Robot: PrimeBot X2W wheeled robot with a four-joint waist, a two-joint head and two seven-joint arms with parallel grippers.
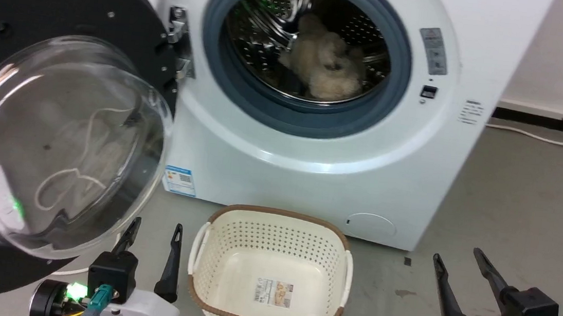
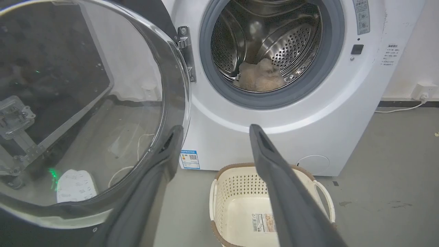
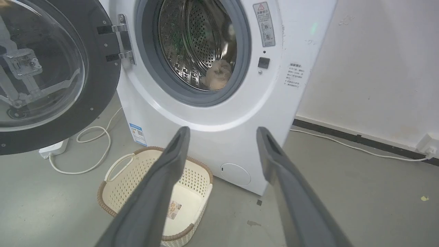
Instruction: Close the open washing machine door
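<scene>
The white washing machine (image 1: 311, 171) (image 2: 308, 130) (image 3: 219, 137) stands ahead with its steel drum exposed and a beige fluffy item (image 1: 324, 61) inside. Its washing machine door (image 1: 50, 141) (image 2: 82, 103) (image 3: 44, 68), black-rimmed with a bulging clear bowl, hangs wide open on the left from a metal hinge (image 1: 179, 40). My left gripper (image 1: 154, 241) (image 2: 214, 132) is open at the lower left, just below and right of the door's bowl, holding nothing. My right gripper (image 1: 458, 257) (image 3: 223, 133) is open at the lower right, away from the machine, with nothing between its fingers.
A cream perforated basket (image 1: 274, 232) (image 2: 219, 192) (image 3: 113, 185) with a brown rim sits on the grey floor in front of the machine, between my grippers. A white cable (image 3: 92, 151) and power strip lie on the floor at left. Another cable (image 3: 356, 147) runs along the wall at right.
</scene>
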